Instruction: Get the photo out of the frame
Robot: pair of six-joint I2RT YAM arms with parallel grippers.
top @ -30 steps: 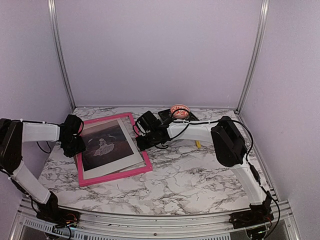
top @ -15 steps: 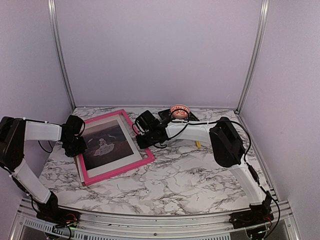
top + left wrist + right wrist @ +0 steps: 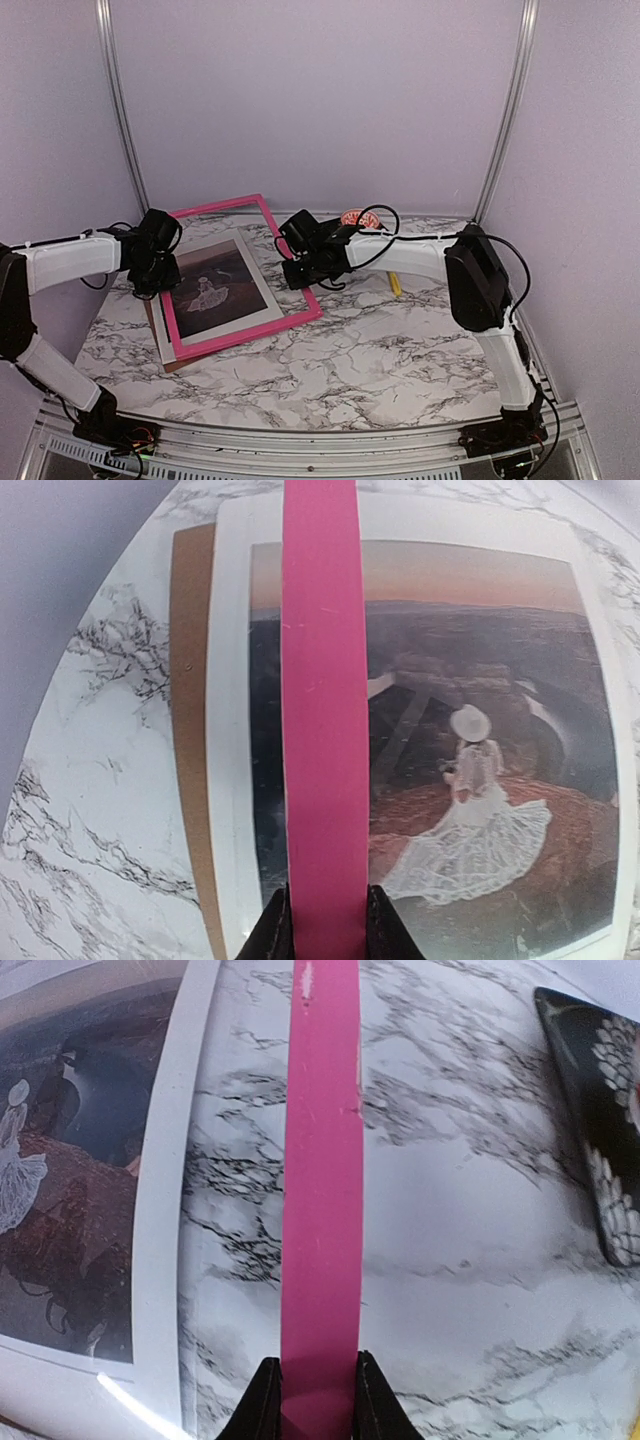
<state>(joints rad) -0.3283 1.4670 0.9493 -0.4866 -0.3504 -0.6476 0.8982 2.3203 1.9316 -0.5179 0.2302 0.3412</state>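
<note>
The frame (image 3: 262,222) with its pink border is held off the table, far edge raised. My left gripper (image 3: 160,276) is shut on its left bar (image 3: 322,730), and my right gripper (image 3: 297,274) is shut on its right bar (image 3: 322,1160). The photo (image 3: 213,291) lies flat on the table below, a white-dressed figure on a dark reddish scene with white margins. It shows in the left wrist view (image 3: 480,740) and the right wrist view (image 3: 70,1190). The brown backing board (image 3: 190,730) lies under the photo, its edge sticking out at the left.
A round orange and white object (image 3: 358,216) sits at the back behind the right arm. A yellow item (image 3: 395,287) lies right of the frame. A black patterned object (image 3: 600,1110) lies on the marble table (image 3: 400,360). Walls close in on three sides.
Both grippers have raised the frame, its far edge now well above the table. The photo and the brown board have stayed down on the table, out of the frame.
</note>
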